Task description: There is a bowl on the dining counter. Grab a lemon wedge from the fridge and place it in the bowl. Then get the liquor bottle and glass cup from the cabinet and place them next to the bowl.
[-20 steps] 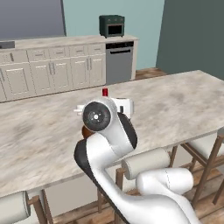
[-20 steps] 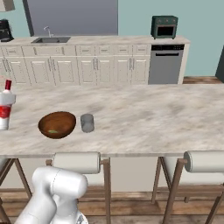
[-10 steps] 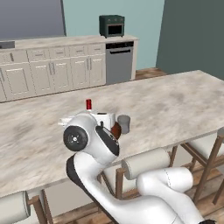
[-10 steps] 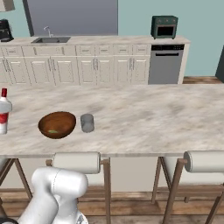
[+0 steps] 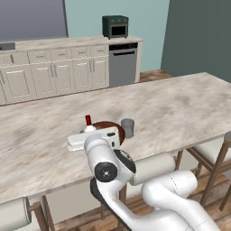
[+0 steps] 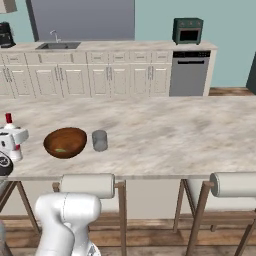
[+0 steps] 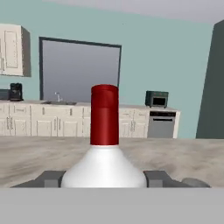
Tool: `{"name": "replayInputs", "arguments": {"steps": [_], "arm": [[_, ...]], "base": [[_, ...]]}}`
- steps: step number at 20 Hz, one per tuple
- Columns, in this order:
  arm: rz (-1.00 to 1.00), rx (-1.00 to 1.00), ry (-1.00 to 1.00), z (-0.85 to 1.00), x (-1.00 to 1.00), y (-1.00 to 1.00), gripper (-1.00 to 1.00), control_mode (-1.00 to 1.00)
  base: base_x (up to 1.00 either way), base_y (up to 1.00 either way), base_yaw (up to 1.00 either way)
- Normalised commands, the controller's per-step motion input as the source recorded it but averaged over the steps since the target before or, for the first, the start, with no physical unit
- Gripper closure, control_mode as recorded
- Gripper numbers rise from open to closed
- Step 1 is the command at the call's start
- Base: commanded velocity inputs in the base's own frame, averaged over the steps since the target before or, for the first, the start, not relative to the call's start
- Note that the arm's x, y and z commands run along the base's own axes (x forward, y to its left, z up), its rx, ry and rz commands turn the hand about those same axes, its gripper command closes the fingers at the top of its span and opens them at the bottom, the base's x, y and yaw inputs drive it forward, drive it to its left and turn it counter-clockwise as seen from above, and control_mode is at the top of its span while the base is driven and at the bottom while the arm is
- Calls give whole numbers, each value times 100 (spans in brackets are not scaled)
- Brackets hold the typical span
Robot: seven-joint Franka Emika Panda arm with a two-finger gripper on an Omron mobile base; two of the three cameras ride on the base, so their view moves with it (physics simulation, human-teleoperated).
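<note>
My gripper [image 7: 104,178] is shut on the liquor bottle [image 7: 104,114], which has a white body and a red cap; one finger [image 7: 50,178] shows on each side of it. The bottle [image 6: 11,136] stands upright in the gripper [image 6: 6,144] at the left end of the dining counter [image 6: 165,130], just left of the brown bowl [image 6: 65,142]. A small yellowish lemon wedge [image 6: 61,149] lies in the bowl. The grey glass cup [image 6: 100,140] stands right beside the bowl. In the left base view the gripper [image 5: 92,135] partly hides the bowl [image 5: 111,126]; the cup [image 5: 127,127] is to its right.
Cushioned stools [image 6: 85,185] [image 6: 234,184] line the counter's near edge. Across the aisle a wall counter holds a sink [image 6: 57,45], a dishwasher [image 6: 188,72] and a dark toaster oven [image 6: 187,31]. The island's beige top stretches bare to the right of the cup.
The hand with the bottle has swung down and to the left, uncovering the bowl and cup in the left base view. Bowl and cup have not moved.
</note>
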Motion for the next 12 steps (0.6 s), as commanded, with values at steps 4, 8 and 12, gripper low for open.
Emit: {"name": "replayInputs", "arguments": {"steps": [4, 8, 12], "arm": [[19, -1, -17, -28, 29, 3, 100, -100], [7, 0, -16, -5, 3, 21, 100, -100], [0, 0, -9, 0, 0, 31, 100, -100]], "base": [[0, 0, 0], [0, 0, 0], [0, 0, 0]]}}
